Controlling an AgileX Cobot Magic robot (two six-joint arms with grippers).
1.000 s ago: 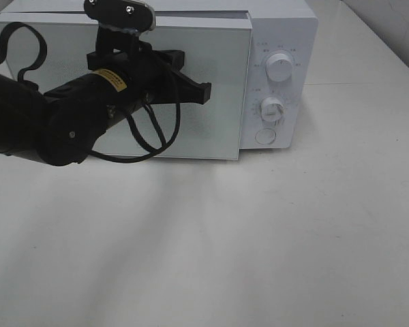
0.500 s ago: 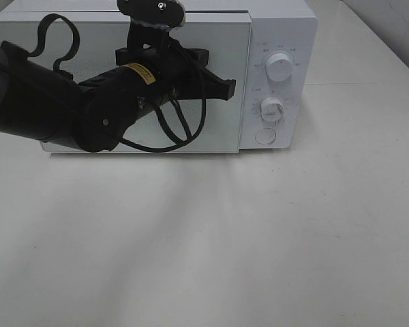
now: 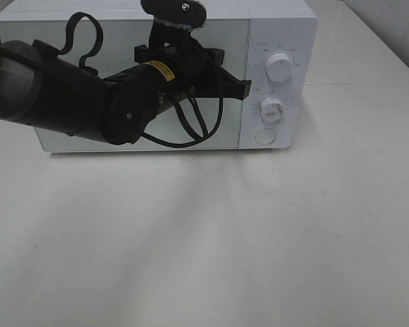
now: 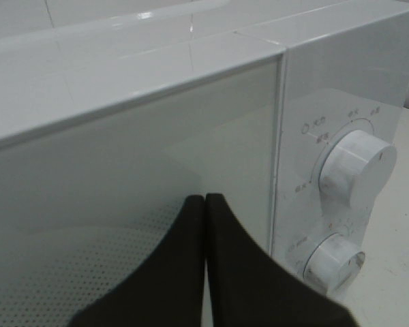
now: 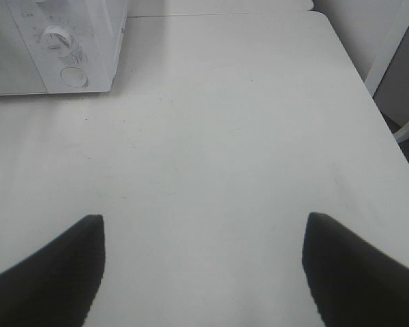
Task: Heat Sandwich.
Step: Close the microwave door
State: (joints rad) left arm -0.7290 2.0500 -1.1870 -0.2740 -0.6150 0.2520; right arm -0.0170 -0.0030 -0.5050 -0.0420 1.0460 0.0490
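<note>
L end effector [image 4: 204,199]: fingers together, microwave door [image 4: 88,177] just ahead.
R end effector [image 5: 204,219]: fingers apart, surface [image 5: 225,122] below.

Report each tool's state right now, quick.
Left tool: shut, holding nothing, by the microwave door.
Right tool: open, empty, above the table.

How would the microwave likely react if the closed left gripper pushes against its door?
The microwave is a wide, low box sitting flat on the table, so it probably resists tipping. Its door looks glossy and reflective, so the shut left gripper could skid sideways. The casing looks rigid and should not flex noticeably.
</note>
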